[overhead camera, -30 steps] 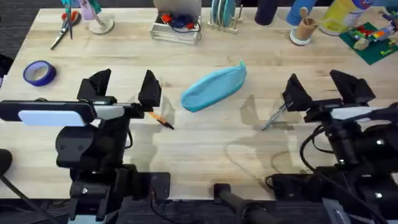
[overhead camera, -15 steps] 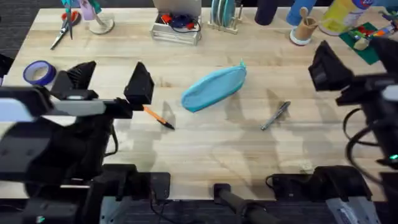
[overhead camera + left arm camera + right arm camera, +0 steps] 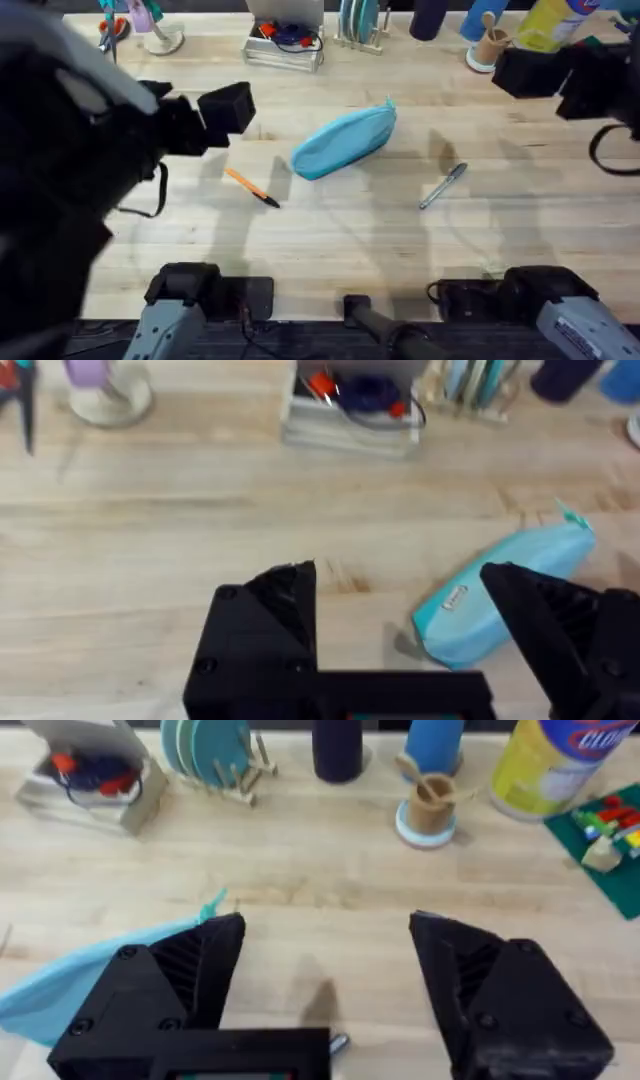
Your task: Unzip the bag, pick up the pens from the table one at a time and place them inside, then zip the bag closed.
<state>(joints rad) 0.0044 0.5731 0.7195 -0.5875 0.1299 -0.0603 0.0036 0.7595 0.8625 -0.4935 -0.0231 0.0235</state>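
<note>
The whole bag (image 3: pixel 70 982) lies clear of the right end effector (image 3: pixel 325 985).

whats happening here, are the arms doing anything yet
Nothing is being held yet. Both arms are raised above the table, with the left gripper and the right gripper open and empty. The light blue bag lies in the middle, apparently not yet opened. The orange pen lies to its left and the silver pen to its right, both untouched.
</note>
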